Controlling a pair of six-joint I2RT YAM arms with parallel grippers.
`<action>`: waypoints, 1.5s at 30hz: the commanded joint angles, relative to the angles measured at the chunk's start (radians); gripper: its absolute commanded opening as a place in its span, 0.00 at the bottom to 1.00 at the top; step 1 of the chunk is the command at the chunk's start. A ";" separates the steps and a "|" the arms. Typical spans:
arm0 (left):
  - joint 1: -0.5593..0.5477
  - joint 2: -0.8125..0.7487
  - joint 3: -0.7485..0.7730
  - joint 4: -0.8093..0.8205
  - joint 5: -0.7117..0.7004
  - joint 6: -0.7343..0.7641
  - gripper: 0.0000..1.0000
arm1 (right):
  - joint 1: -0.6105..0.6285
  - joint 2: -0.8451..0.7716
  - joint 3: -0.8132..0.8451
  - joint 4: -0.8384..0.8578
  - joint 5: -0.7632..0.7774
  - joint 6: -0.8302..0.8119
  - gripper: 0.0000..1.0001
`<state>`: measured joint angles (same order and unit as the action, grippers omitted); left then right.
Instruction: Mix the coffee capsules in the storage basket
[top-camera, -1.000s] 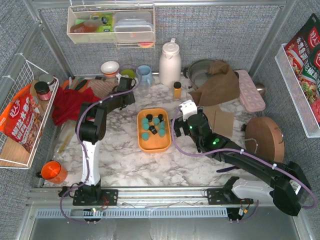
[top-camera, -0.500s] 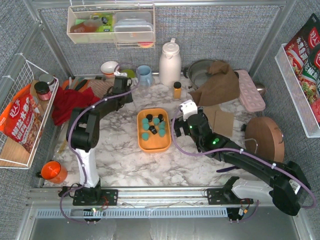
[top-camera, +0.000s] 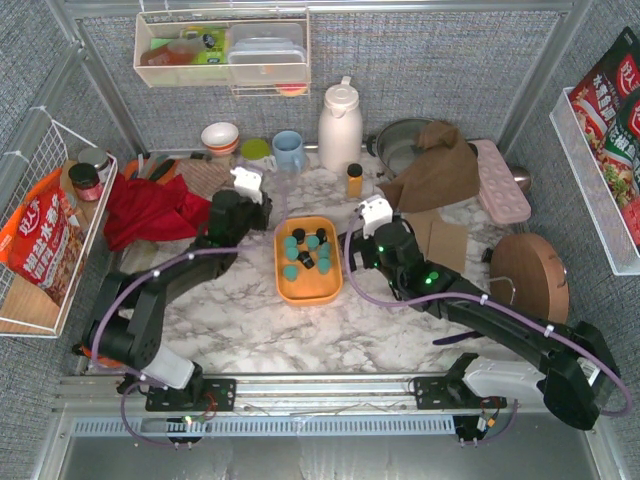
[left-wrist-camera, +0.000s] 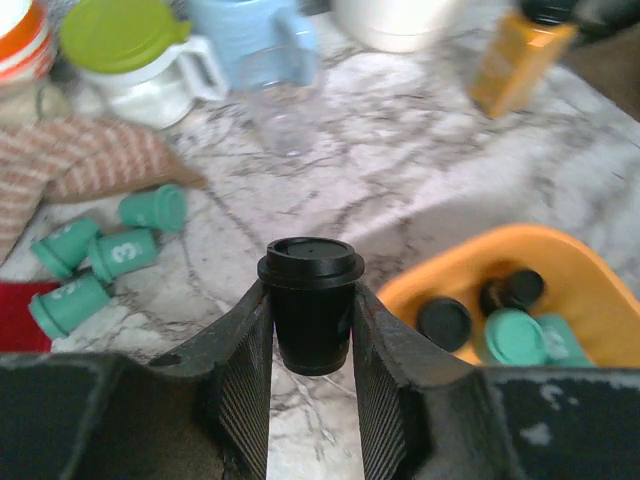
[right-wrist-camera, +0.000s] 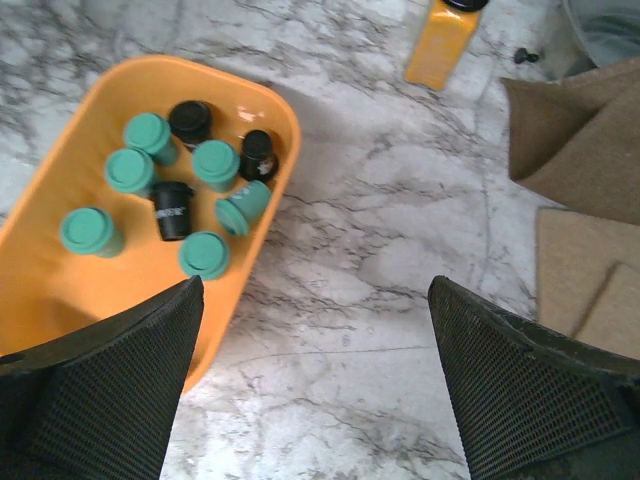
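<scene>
The orange storage basket lies mid-table and holds several teal and black coffee capsules. My left gripper hovers just left of the basket's far end. In the left wrist view it is shut on an upright black capsule, lifted above the marble, with the basket rim to its right. Several loose teal capsules lie on the table at the left. My right gripper stands wide open and empty beside the basket's right side. Its view shows bare marble between the fingers and the basket with its capsules at the left.
An amber bottle stands behind the basket, with a white jug and a blue mug further back. A brown cloth lies back right, a red cloth left, a round wooden board right.
The left arm has dropped its elbow and drawn its gripper from the back by the cups toward the basket, now shut on the black capsule. The right arm has barely moved.
</scene>
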<state>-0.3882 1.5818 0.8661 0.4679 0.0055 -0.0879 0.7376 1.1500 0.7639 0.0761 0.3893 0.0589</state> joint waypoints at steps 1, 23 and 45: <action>-0.070 -0.127 -0.162 0.257 0.131 0.174 0.29 | 0.001 0.005 0.049 -0.020 -0.106 0.075 0.99; -0.337 -0.385 -0.604 0.726 0.322 0.299 0.33 | 0.036 0.180 0.226 -0.045 -0.454 0.378 0.84; -0.364 -0.390 -0.663 0.812 0.278 0.282 0.39 | 0.071 0.264 0.309 -0.086 -0.511 0.395 0.48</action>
<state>-0.7521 1.1969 0.2089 1.2133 0.3019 0.2024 0.8047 1.4101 1.0584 -0.0109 -0.1139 0.4454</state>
